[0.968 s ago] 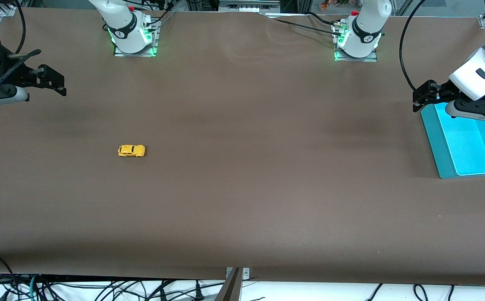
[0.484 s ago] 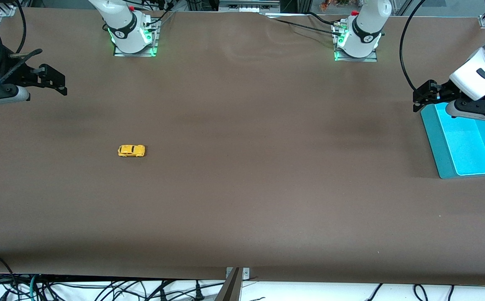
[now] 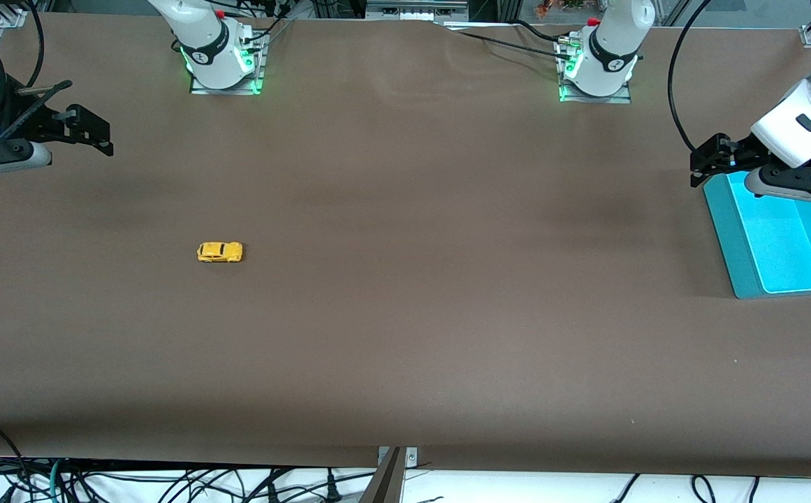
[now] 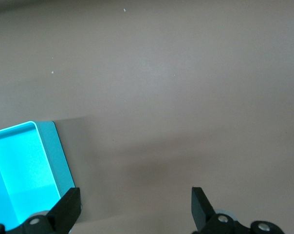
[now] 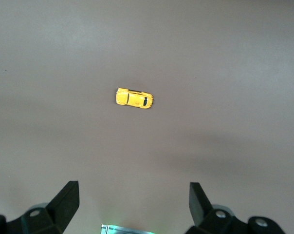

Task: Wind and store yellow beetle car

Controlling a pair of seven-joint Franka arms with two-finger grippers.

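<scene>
The right gripper [image 3: 101, 136], upper left of the front view, hangs wide open and empty, likely readying for the yellow beetle car [image 3: 220, 252] lower down on the brown table [image 3: 405, 335]. The left gripper [image 3: 702, 162] waits open and empty over the blue bin [image 3: 726, 237], probably the car's home

White arms [image 3: 615, 35] with black joint bands, green-lit bases, black cables and black claws.

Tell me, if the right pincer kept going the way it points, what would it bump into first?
Probably just the bare brown table. The open right pincer aims a little short of the yellow beetle car, though depth is hard to judge.
</scene>
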